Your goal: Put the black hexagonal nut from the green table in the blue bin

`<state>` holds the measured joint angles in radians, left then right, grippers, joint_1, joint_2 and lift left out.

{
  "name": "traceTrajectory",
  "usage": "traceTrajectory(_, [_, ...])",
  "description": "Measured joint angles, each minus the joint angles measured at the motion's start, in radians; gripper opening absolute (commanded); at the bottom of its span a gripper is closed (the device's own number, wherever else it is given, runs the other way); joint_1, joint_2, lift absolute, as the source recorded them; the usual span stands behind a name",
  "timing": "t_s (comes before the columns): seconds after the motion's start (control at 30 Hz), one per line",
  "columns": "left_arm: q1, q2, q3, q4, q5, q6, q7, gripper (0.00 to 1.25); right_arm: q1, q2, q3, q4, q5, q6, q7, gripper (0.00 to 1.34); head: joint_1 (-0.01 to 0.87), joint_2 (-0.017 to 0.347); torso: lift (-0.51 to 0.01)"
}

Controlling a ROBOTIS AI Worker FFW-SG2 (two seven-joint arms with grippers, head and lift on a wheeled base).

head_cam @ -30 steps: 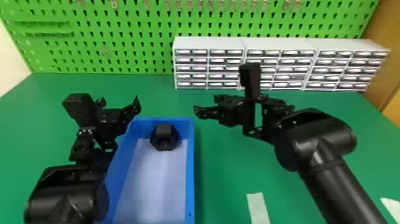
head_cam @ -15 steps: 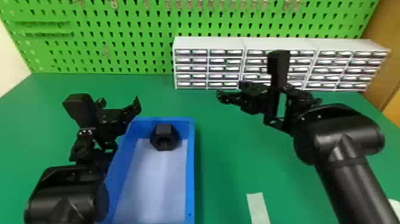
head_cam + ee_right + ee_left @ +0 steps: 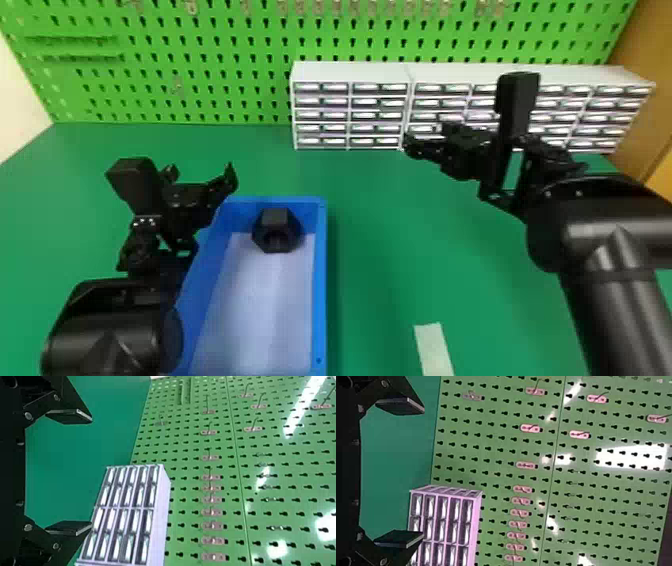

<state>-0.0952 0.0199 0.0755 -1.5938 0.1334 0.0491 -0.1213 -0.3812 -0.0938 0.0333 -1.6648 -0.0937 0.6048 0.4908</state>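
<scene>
We find the black hexagonal nut [image 3: 276, 230] inside the blue bin [image 3: 322, 300], at the bin's far end, on its pale floor and close to the far wall; whether it touches that wall we cannot tell. We record a dark, plain black body, chunky, six-sided, with crisp corners and a round opening in the middle of its face. The nut appears to stand on one of its flat sides, with another flat side uppermost. Its holed face points toward the bin's near end, so the axis through the hole runs roughly along the bin's length. As to a long axis, we note none obvious across the face, and the full depth cannot be judged. We log the left pincer [image 3: 200, 175] above and just left of the bin's far end, its fingers apart with nothing between them. The right pincer [image 3: 495, 150] is well to the right of the bin and beyond its far wall, likewise spread and holding nothing. We also note the green table [image 3: 375, 240] under the bin, a pale strip [image 3: 433, 347] to its right, and grey drawer cabinets [image 3: 350, 72] and a green pegboard [image 3: 210, 65] beyond it.
</scene>
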Motion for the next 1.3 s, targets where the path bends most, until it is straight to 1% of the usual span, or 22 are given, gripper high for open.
traceTrajectory(0.3, [0.000,0.000,-0.001,0.000,0.000,0.000,0.000,1.08,0.016,0.007,-0.061,-0.026,0.029,-0.001,-0.005,0.98,0.686,0.051,-0.097])
traceTrajectory(0.63, [-0.001,0.000,-0.003,0.001,0.000,0.000,0.000,1.07,0.056,0.021,-0.153,-0.076,0.061,-0.025,-0.063,0.97,0.686,0.051,-0.097])
traceTrajectory(0.83, [-0.001,0.000,-0.004,0.001,0.000,0.000,0.000,1.08,0.073,0.026,-0.203,-0.098,0.076,-0.033,-0.073,0.96,0.686,0.051,-0.097])
traceTrajectory(1.1, [-0.001,0.000,-0.005,0.002,0.000,0.000,0.000,1.08,0.087,0.029,-0.245,-0.116,0.116,-0.051,-0.079,0.95,0.686,0.051,-0.097])
traceTrajectory(1.3, [-0.001,0.000,-0.005,0.003,-0.001,0.000,0.000,1.08,0.104,0.038,-0.270,-0.118,0.144,-0.089,-0.104,0.95,0.686,0.051,-0.097])
